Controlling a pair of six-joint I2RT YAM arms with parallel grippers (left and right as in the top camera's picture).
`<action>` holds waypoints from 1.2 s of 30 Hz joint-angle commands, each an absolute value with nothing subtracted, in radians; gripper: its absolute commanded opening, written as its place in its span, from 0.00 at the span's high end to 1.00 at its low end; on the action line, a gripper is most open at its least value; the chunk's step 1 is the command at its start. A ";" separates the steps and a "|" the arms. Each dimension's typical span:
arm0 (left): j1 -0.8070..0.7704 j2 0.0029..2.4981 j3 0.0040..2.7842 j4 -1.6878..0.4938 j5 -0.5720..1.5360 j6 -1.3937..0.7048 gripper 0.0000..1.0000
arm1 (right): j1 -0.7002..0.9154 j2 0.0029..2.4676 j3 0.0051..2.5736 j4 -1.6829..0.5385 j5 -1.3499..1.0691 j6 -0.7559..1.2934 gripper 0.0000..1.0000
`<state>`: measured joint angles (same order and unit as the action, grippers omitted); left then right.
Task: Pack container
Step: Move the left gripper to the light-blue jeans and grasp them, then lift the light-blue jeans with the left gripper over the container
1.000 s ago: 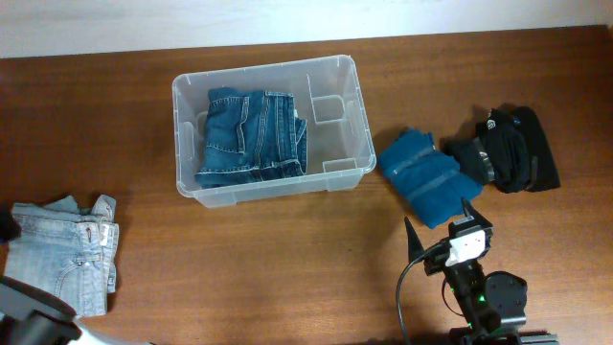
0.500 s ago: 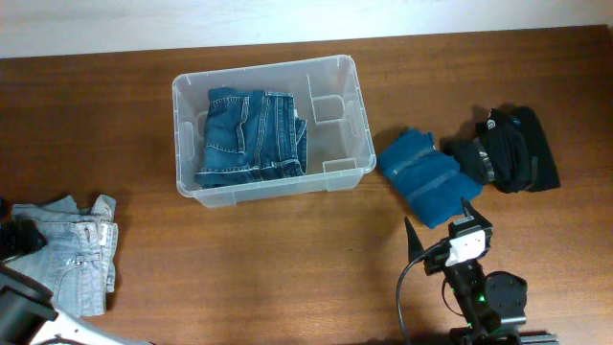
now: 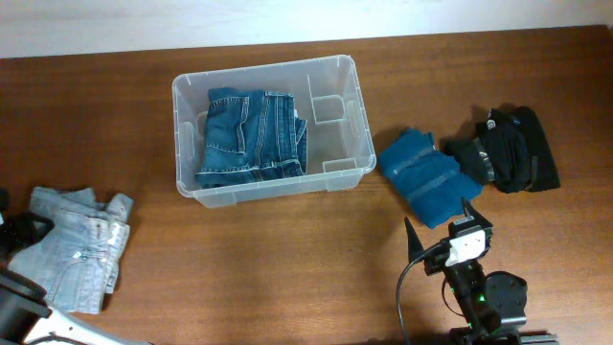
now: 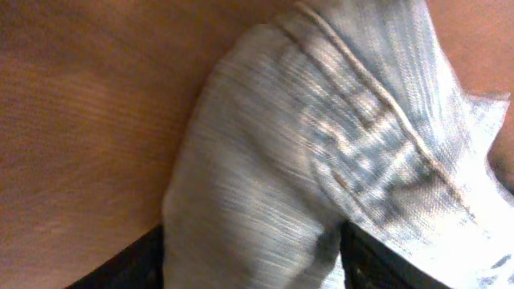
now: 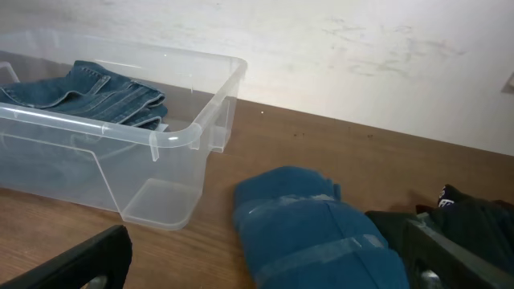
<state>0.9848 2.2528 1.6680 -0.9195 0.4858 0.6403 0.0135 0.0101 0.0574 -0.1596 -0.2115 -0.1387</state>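
The clear plastic container (image 3: 187, 91) stands at the table's back centre with folded dark blue jeans (image 3: 251, 137) in its left part. My left gripper (image 3: 17, 235) at the far left edge is shut on light blue jeans (image 3: 81, 251). In the left wrist view the pale denim (image 4: 321, 160) fills the space between the dark fingers (image 4: 128, 265). My right gripper (image 3: 441, 230) is open and empty near the front edge, just short of a folded blue garment (image 3: 426, 177). The right wrist view shows that garment (image 5: 313, 233) and the container (image 5: 185, 136).
A bundled black garment (image 3: 508, 149) lies right of the blue one, touching it; it also shows in the right wrist view (image 5: 474, 217). A pale wall runs behind the table's back edge. Bare wood lies between the container and the light jeans.
The light blue jeans have shifted to the right and bunched up in my left gripper's hold. The right arm and the other garments have not moved.
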 commanded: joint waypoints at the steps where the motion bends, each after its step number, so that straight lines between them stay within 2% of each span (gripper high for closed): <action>1: 0.953 2.330 1.629 -0.952 0.654 0.538 0.69 | 0.005 0.004 0.049 -0.160 -0.217 -0.142 0.02; 2: 0.950 2.330 1.629 -0.956 0.671 0.514 0.82 | 0.005 0.004 0.049 -0.160 -0.218 -0.142 0.02; 5: 0.933 2.330 1.629 -0.958 0.674 0.430 0.99 | 0.005 0.004 0.049 -0.160 -0.217 -0.142 0.02; 12: 0.875 2.330 1.665 -0.943 0.705 0.320 0.99 | 0.005 0.004 0.049 -0.160 -0.217 -0.142 0.02; 16: 0.801 2.329 1.788 -1.056 0.706 0.306 0.99 | 0.005 0.004 0.049 -0.160 -0.217 -0.142 0.02; 19: 0.744 2.329 1.977 -1.243 0.714 0.307 0.99 | 0.005 0.004 0.049 -0.160 -0.217 -0.142 0.02; 23: 0.694 2.328 2.201 -1.400 0.711 0.308 0.99 | 0.006 0.004 0.049 -0.160 -0.217 -0.142 0.02; 28: 0.610 2.328 2.607 -1.578 0.711 0.307 0.99 | 0.005 0.004 0.049 -0.160 -0.217 -0.142 0.02; 34: 0.466 2.328 2.984 -1.651 0.710 0.194 0.99 | 0.005 0.004 0.049 -0.160 -0.217 -0.142 0.02; 36: 0.399 2.328 3.089 -1.636 0.687 0.073 0.99 | 0.005 0.004 0.049 -0.160 -0.217 -0.142 0.02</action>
